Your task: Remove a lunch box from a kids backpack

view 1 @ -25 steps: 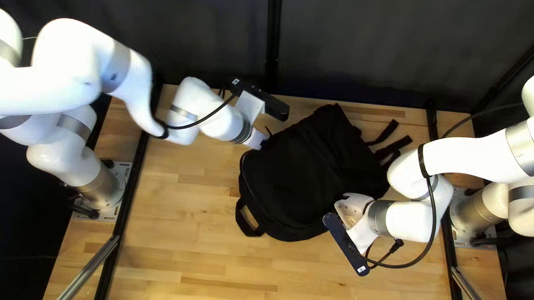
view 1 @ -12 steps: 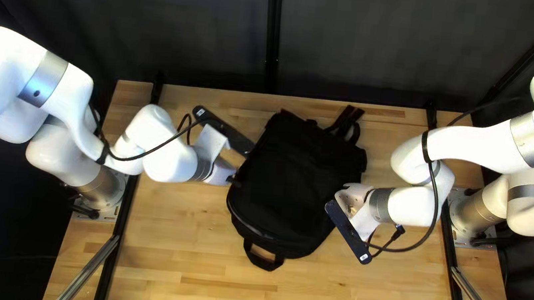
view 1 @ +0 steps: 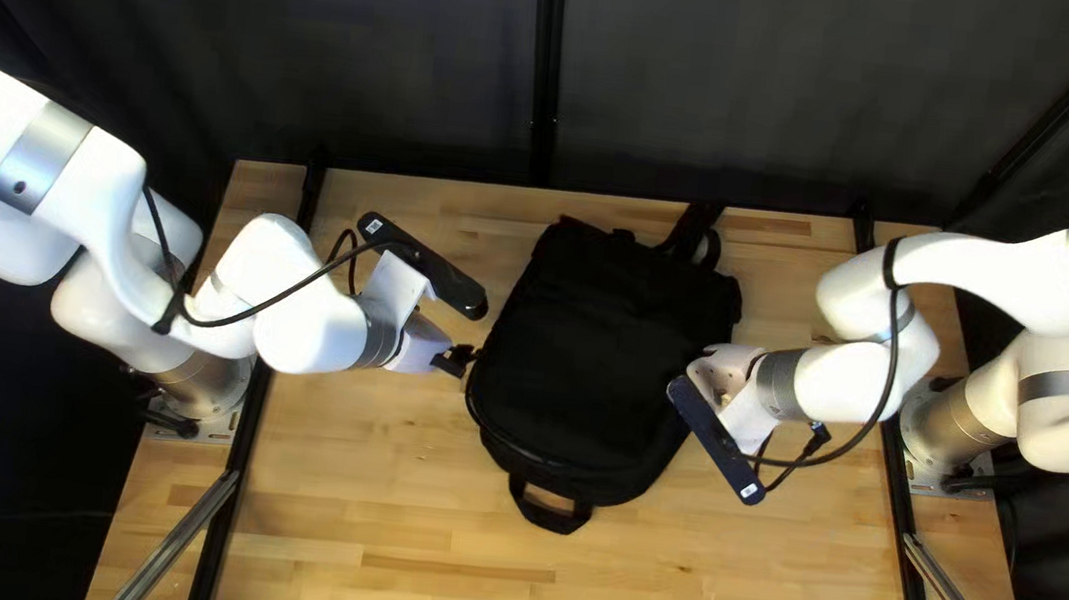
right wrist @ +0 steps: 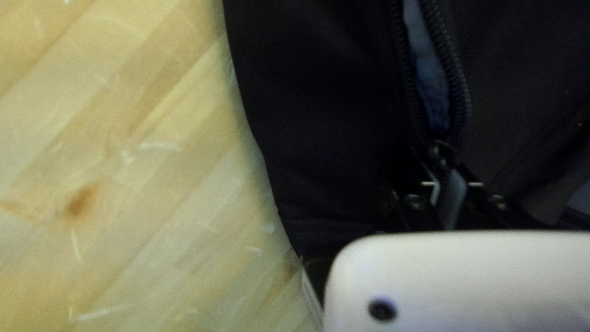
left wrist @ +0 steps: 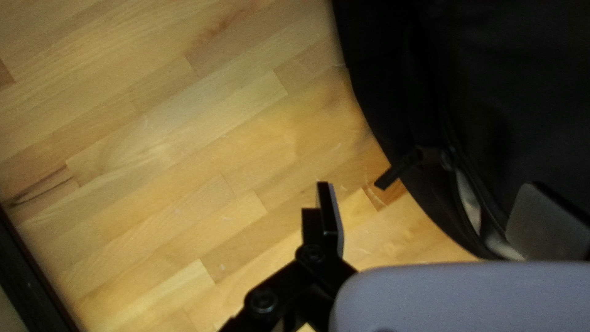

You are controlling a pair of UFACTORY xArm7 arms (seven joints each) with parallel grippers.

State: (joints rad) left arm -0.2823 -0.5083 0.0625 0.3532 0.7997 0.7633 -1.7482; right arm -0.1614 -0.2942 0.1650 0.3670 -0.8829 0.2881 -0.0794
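Note:
A black backpack lies mid-table, its handle loop toward the near edge. At its left side is my left gripper; in the left wrist view the left gripper is open, one finger above the wood, the other over a partly unzipped opening beside a zipper pull. My right gripper is over the backpack's right side, fingertips hidden from above. In the right wrist view the right gripper is shut on a zipper pull below the slider. Pale blue material shows between the zipper teeth.
Black shoulder straps extend from the backpack toward the far edge. Wooden tabletop shows on the near side. Dark rails run along the table's sides, and a dark curtain hangs behind it.
The backpack has turned, its handle end swinging right and toward the near edge. My left arm has moved left and nearer. The right arm has shifted slightly right and toward the far edge.

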